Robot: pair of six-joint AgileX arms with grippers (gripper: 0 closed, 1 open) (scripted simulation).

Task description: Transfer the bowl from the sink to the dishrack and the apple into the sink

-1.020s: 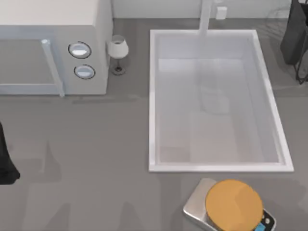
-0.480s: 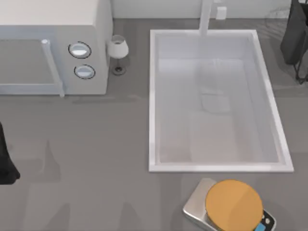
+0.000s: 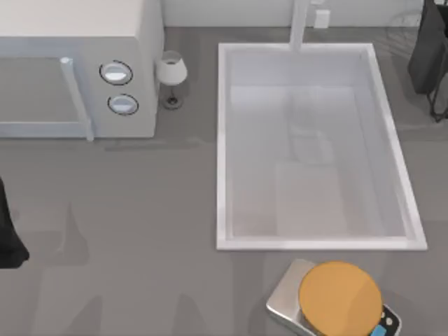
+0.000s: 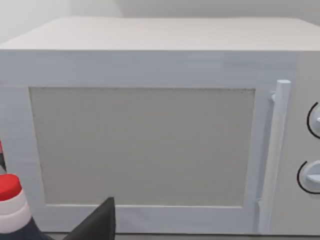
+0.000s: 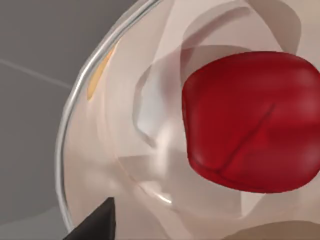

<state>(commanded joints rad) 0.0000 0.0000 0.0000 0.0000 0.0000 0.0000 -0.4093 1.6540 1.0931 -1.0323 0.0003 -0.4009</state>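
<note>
Your right gripper (image 5: 95,225) shows as one dark tip at the edge of the right wrist view, so I can't tell whether it's spread or closed. A translucent pale curved vessel wall with a thin shiny rim (image 5: 75,125) sits close in front of it. The small shiny red round apple (image 5: 250,120) is seen through that wall, near the gripper, and there is no contact.

Expect the apple to be light, stiff and smooth-skinned, so it will likely slip or roll under an off-centre pinch. Take it across its widest middle and clear the vessel rim first. Treat the vessel as fragile.

The left gripper (image 4: 97,222) is parked in front of the white microwave with two round knobs (image 4: 150,135), next to a red-capped bottle (image 4: 9,192). I can't tell its state either.

In the top view the right arm (image 3: 430,56) is at the table's far right corner, just beside the large white rectangular sink with raised rim (image 3: 222,140). The basin floor reads plain white. Faint grey wire loops by that arm are probably the dishrack (image 3: 404,28), but they are too faint to be sure. A flat orange disc on a silver base (image 3: 339,297) sits at the table's near edge, apart from the sink.
</note>
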